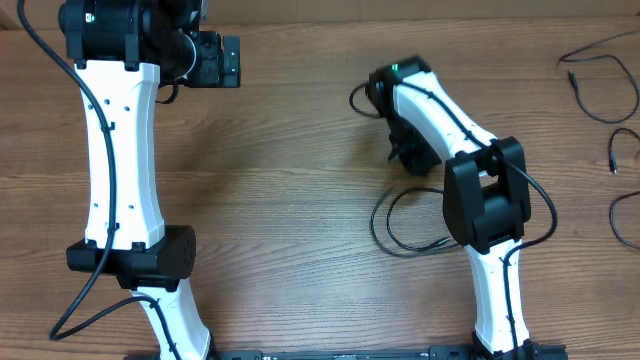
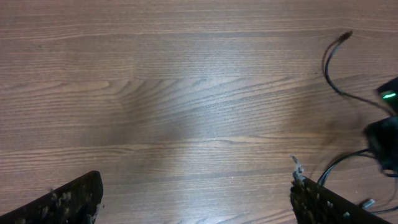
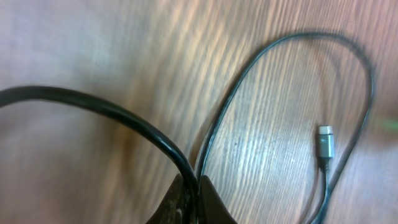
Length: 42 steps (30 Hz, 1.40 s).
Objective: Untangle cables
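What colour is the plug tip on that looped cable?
Silver-grey plug tip on a black cable; right wrist view shows it best.

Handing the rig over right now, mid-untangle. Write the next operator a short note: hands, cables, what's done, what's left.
Left hand: open, empty, over bare wooden table.
Right hand: shut on a thin black cable; a silver plug tip lies inside its loop.
Other loose black cable strands: spread apart at the table's right edge.
Done: those strands look separated.
Left: the held cable loops beside the white right arm; probably draw it straight and lay it with the rest.
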Tool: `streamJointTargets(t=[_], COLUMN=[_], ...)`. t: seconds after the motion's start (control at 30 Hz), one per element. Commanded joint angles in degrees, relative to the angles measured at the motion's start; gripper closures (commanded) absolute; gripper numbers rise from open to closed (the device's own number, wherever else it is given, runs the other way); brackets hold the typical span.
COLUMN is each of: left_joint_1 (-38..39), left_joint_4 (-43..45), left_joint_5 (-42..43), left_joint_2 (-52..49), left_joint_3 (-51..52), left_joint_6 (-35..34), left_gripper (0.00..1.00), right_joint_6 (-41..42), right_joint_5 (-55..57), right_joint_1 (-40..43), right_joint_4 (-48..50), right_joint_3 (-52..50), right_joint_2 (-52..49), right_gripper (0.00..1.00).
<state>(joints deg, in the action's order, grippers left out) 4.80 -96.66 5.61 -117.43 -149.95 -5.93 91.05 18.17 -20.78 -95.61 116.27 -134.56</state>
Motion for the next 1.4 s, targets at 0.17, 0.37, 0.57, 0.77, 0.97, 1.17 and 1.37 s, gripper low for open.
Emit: streamJointTargets(t=[0.17,0.37,0.57,0.77,0.97,1.17,1.37], left_joint_1=[0.5,0.6,0.7,0.9,1.0,1.3,1.4], left_joint_4=[-0.1,-0.1,-0.1,-0.1,-0.1,-0.1,-0.1], left_joint_5=[0.4,0.4,0.5,0.4,0.5,0.4,0.5], left_joint_2=[0.5,0.5,0.5,0.5,0.5,0.5,0.5], left_joint_3=[-0.9,-0.9,-0.9,-0.9,-0.9,-0.9,-0.9], left_joint_6=[0.8,0.8,0.8,0.6,0.6,0.6,0.6], left_gripper=[0.04,0.04,0.03,0.03,0.02,0.02,0.02], right_joint_6=[-15.4,-28.7,-47.7,-60.3,-67.6,-65.9,-56.4], right_joint_5=[4.1,4.4,10.6,14.6,18.8,26.8,27.4], right_joint_1=[-0.5,2.0,7.0,11.2,14.5,20.1,30.9], right_joint_4=[-1.5,-1.4,-1.4,0.3,3.5,1.9,-1.4], right_joint_3=[15.3,21.4,31.2,45.2,52.4,52.3,48.9], right_joint_2=[2.0,6.9,13.2,19.1,25.2,28.7,28.7], right_gripper=[0.96,0.96,0.96,0.96,0.96,0.96,0.96])
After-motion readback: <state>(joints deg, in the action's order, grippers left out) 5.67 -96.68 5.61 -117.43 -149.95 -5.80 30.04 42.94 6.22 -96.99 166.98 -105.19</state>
